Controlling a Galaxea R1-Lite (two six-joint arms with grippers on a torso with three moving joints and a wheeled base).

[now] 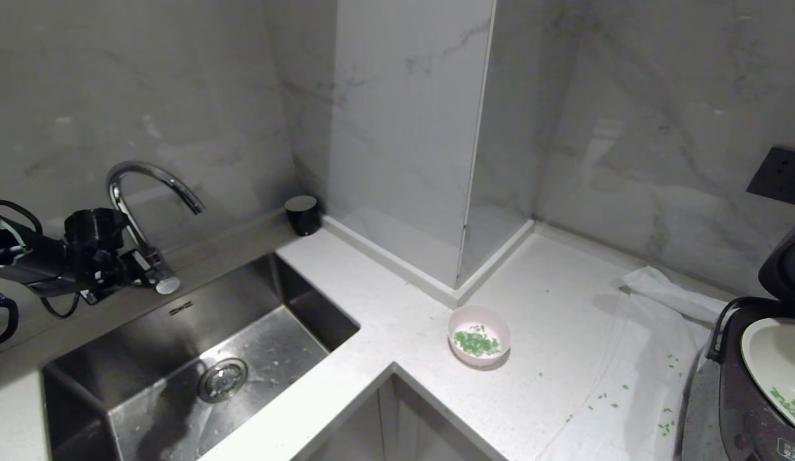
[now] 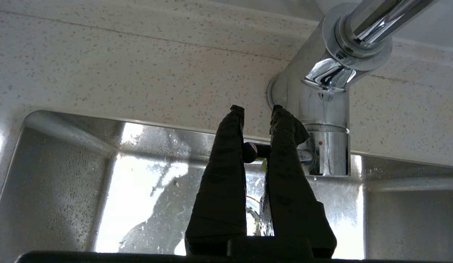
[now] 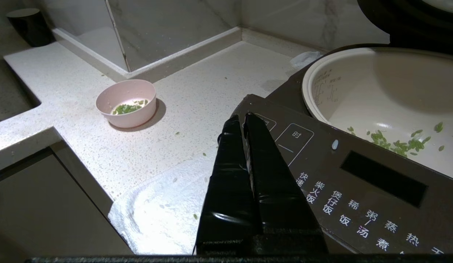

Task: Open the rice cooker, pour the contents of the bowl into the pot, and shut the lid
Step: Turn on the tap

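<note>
The rice cooker stands at the far right on a white cloth, its lid raised. Its white pot holds some green bits. The pink bowl sits on the counter mid-scene with the green contents inside. My left gripper is far left at the faucet, shut, with the tip of the faucet's lever showing in the narrow gap between its fingers; whether it grips the lever is unclear. My right gripper hangs shut over the corner of the cooker's front panel, outside the head view.
A steel sink, wet inside, lies below the chrome faucet. A black cup stands in the counter's back corner. Loose green bits lie on the white cloth and counter. A dark wall socket is at the right.
</note>
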